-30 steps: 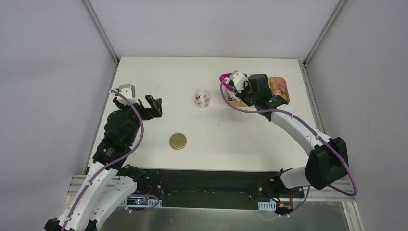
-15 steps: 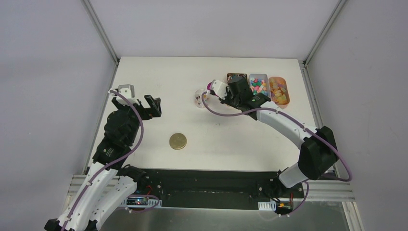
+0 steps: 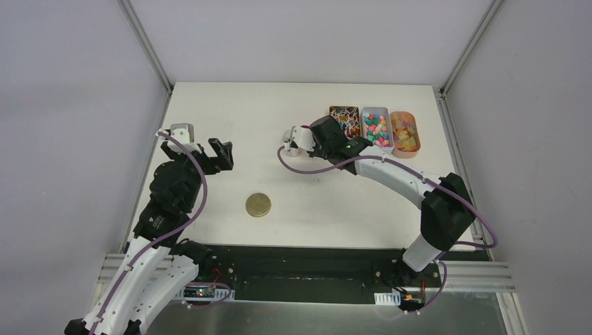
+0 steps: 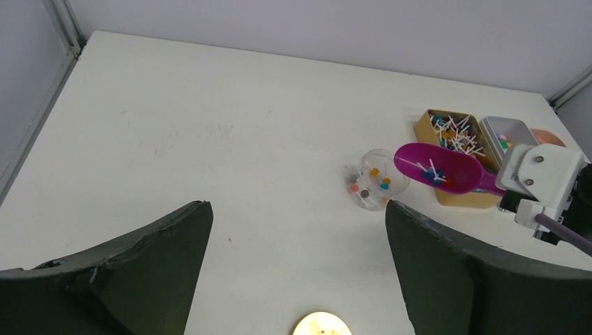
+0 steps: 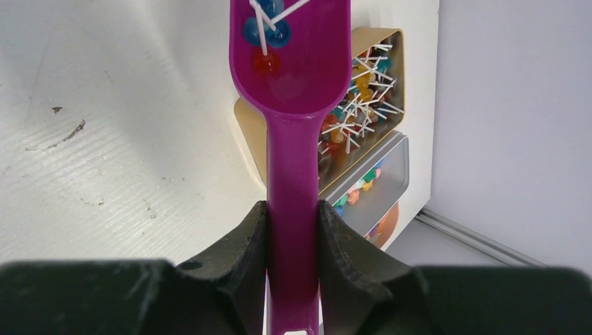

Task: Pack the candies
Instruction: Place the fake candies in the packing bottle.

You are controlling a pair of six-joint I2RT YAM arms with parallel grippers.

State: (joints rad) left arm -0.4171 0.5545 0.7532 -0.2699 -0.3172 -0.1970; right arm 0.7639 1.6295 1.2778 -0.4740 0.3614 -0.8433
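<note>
Candies [image 5: 268,33]: a few sit in the bowl of the magenta scoop [image 5: 293,139], its handle clamped between the right gripper [image 5: 293,227] jaws, tip at the rim of the clear cup [image 4: 377,190] holding several more. Left gripper [image 4: 297,213] jaws wide apart, empty, well apart from the cup. Round gold lid [image 3: 258,205] lies flat on the table, nearer the bases.

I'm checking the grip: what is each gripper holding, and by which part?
The right gripper holds the magenta scoop by its handle, clamped from both sides. The left gripper is open and holds nothing.
</note>
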